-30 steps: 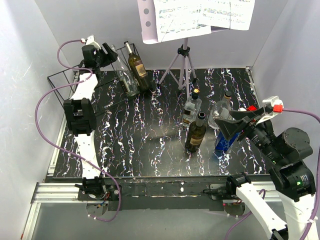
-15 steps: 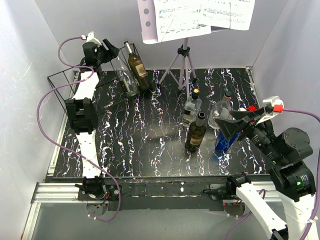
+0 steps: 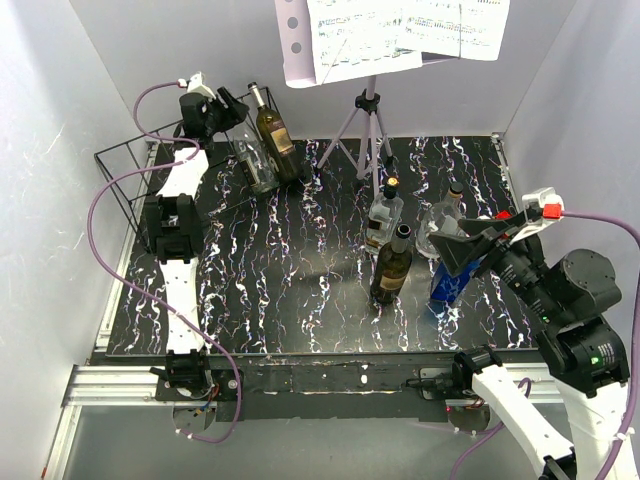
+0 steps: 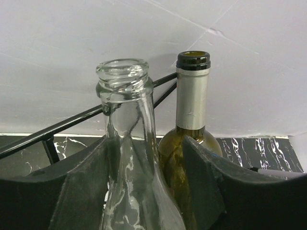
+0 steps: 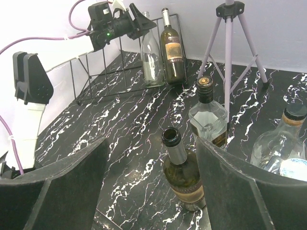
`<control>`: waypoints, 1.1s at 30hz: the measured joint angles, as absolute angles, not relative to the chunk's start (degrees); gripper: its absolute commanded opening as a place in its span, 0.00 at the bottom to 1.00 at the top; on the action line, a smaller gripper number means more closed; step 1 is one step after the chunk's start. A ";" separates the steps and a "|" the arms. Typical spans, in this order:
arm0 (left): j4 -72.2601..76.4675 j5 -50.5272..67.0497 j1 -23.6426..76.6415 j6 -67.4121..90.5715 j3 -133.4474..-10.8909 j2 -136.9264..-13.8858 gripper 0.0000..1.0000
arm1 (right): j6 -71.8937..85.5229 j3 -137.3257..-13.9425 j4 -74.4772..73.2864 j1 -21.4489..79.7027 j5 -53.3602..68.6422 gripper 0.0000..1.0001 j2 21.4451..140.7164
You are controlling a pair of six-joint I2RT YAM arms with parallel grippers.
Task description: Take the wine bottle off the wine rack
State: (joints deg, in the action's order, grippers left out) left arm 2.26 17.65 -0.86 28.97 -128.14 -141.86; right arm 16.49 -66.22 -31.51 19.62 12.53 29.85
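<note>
While the left tool point(image 3: 232, 103) hangs at the back wall with its dark fingers point(image 4: 81, 191) spread wide, the neck of a clear, empty glass bottle point(image 4: 125, 120) stands between them; whether a pad touches the glass cannot be told. Just beyond that neck, nearer the right finger, the dark green wine bottle with a silver capsule point(image 4: 192, 105) stands upright in the black thin-wire rack point(image 3: 125, 165). The right tool point(image 3: 462, 245) gapes wide too, holding nothing, above the black marbled bench point(image 3: 300, 290), with an open dark glass bottle point(image 5: 182, 177) just ahead of it.
</note>
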 measured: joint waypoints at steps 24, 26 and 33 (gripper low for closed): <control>17.78 27.53 -0.14 21.85 -113.12 -133.40 0.00 | 16.47 -66.22 -30.20 19.62 12.58 0.81 32.10; 18.85 29.34 0.43 20.10 -111.02 -131.57 0.00 | 16.34 -66.22 -30.22 19.62 12.56 0.81 31.83; 23.24 31.68 2.57 14.09 -97.78 -121.10 0.00 | 16.38 -66.22 -30.22 19.62 12.56 0.81 30.76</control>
State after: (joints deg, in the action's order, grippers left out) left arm 23.24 31.68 2.57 14.09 -97.78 -121.10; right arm 16.38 -66.22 -30.22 19.62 12.56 30.76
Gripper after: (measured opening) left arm 0.389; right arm 0.809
